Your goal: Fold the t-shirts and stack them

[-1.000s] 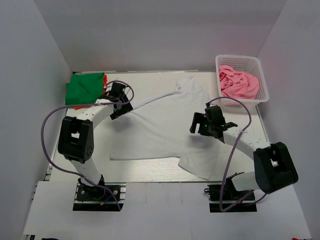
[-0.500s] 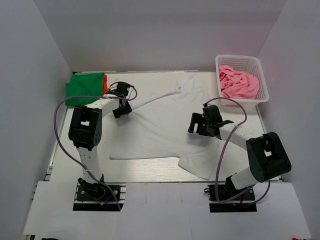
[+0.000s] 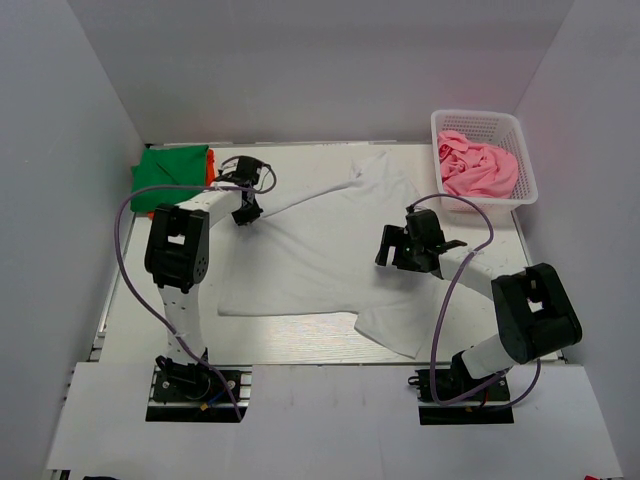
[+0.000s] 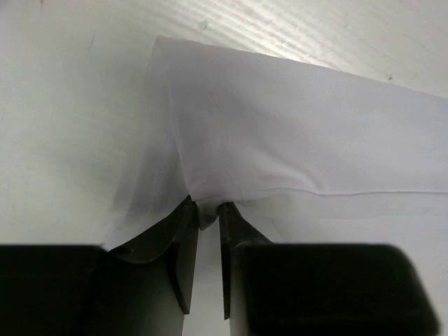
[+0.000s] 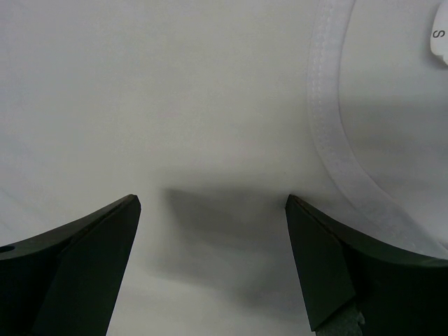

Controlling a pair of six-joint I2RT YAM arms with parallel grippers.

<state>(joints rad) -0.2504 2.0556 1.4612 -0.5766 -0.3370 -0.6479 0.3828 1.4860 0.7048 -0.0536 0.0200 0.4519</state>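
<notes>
The white t-shirt (image 3: 320,250) lies spread across the middle of the table (image 3: 130,290), its near side running left to right close to the table's near edge, one corner trailing toward the near right and another reaching the far middle. Bare tabletop lies open to the left of the shirt and in a strip along the far wall. At the far left corner a folded green t-shirt (image 3: 170,178) sits on an orange t-shirt (image 3: 209,170) that shows only as a sliver at its right edge. The left gripper (image 3: 245,208) is just beside that stack, at the shirt's far left tip. The left wrist view shows what the overhead cannot: its jaws are pinched together on a small fold of white cloth (image 4: 280,147), probably a bottom hem corner, down at the table top. The right gripper (image 3: 390,247) hangs over the shirt's right half; its wrist view shows the fingers (image 5: 91,259) spread wide apart with nothing between them, the ribbed collar (image 5: 329,133) and a neck label (image 5: 439,42) just to the right. A pink t-shirt (image 3: 478,168) lies bunched in the white lattice basket (image 3: 480,120) at the far right corner, well apart from both arms
</notes>
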